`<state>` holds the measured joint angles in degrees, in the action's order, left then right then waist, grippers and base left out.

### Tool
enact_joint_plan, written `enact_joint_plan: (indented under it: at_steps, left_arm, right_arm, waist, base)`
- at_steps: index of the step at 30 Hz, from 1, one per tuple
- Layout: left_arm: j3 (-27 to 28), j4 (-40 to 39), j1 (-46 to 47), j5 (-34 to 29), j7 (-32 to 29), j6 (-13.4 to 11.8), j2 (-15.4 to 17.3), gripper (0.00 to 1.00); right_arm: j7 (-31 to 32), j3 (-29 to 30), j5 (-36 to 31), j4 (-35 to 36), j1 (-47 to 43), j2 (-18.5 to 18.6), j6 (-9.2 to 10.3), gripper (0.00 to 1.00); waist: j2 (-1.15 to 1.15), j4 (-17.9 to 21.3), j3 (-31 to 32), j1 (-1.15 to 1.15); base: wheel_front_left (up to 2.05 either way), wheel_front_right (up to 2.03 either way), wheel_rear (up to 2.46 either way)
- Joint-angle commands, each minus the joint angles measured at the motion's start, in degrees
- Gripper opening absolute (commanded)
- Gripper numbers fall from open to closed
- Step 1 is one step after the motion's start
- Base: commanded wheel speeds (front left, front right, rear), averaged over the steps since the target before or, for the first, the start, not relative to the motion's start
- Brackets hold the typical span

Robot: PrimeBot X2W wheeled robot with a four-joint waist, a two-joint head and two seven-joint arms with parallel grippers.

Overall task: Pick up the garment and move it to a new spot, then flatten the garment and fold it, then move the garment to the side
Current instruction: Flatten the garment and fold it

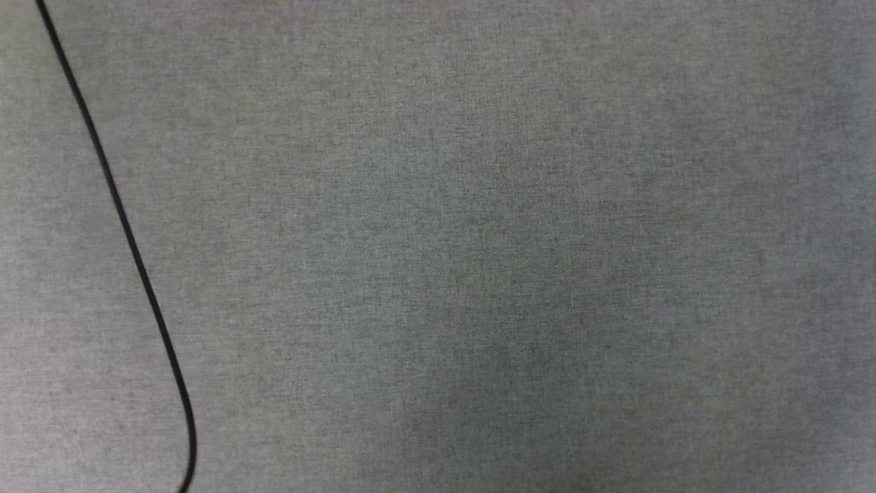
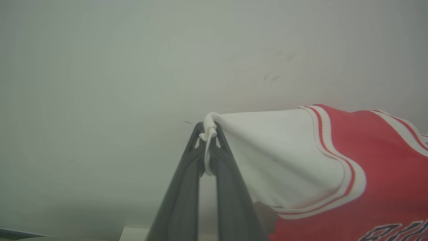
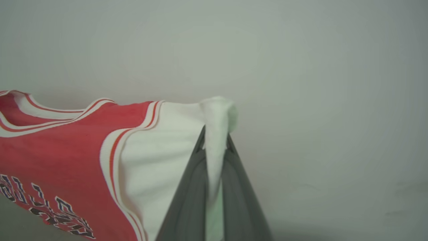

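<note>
Left gripper (image 2: pixel 208 134), two long dark fingers, is clamped tight on a bunched tip of white cloth at centre of the left wrist view. A small knot of it pokes out above the fingertips. That cloth is the sleeve end of the garment (image 2: pixel 384 160), a red jersey-style shirt w/ white short sleeves. From the pinch the white sleeve (image 2: pixel 284 157) fans out to the right. Next comes red-and-white striped trim (image 2: pixel 337 167), then the red body filling the lower right. Dark white-edged lettering (image 2: pixel 394 232) is cut off at the bottom right corner.

Right gripper (image 3: pixel 215 137), same dark fingers, is pinched shut on the other white sleeve at centre of the right wrist view. A fold of cloth runs down between the fingers, w/ a rounded lump above the tips. Here the shirt spreads to the left: white, striped trim, red body, neckline trim at the far left edge, lettering at lower left.

Behind the shirt in both wrist views is a pale blank backdrop (image 2: pixel 100 67); can't tell what it is.

Head view: grey woven fabric surface (image 1: pixel 479 239), w/ a thin black cable (image 1: pixel 123 219) running from the upper left corner down to the bottom left, curving near the bottom edge.
</note>
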<state>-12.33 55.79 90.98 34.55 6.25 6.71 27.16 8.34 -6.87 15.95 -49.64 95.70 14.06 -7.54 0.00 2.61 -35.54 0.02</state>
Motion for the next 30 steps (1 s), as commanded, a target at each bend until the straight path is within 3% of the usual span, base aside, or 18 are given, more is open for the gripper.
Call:
enact_joint_plan:
  at_steps: [1,8,17,23,30]
  left_arm:
    - [-0.38,1.22,-1.97,0.73,0.8,0.4,-0.22,0.0]
    - [-4.09,0.47,-13.51,6.52,4.01,0.79,-1.33,0.0]
    - [-8.43,-7.62,-35.37,14.15,8.41,0.75,0.23,0.0]
    - [-5.1,-13.78,-50.24,15.03,8.99,0.66,0.32,0.0]
    - [2.43,-21.62,-67.28,13.57,9.04,-1.1,-3.31,0.0]
  right_arm:
    - [-0.99,-1.33,1.46,-1.36,-1.51,-0.26,0.09,0.0]
    - [-4.7,-7.94,9.17,-2.74,-12.07,0.68,0.08,0.0]
    - [-10.05,-12.64,18.7,4.34,-35.15,5.16,0.08,0.0]
    - [-12.18,-11.64,21.55,9.23,-49.83,6.96,0.09,0.0]
    - [-12.84,-7.12,22.11,15.38,-64.76,6.31,0.1,0.0]
  waist:
    - [0.0,-0.06,-0.05,-0.02]
    - [0.0,-0.25,2.95,-0.02]
    - [0.0,-0.9,10.31,-0.02]
    - [0.0,-1.18,15.99,-0.02]
    - [0.0,-1.41,22.77,-0.02]
  base:
    - [0.0,0.0,0.0]
    - [0.0,0.0,0.0]
    - [0.0,0.0,0.0]
    - [0.0,0.0,0.0]
    - [0.0,0.0,0.0]
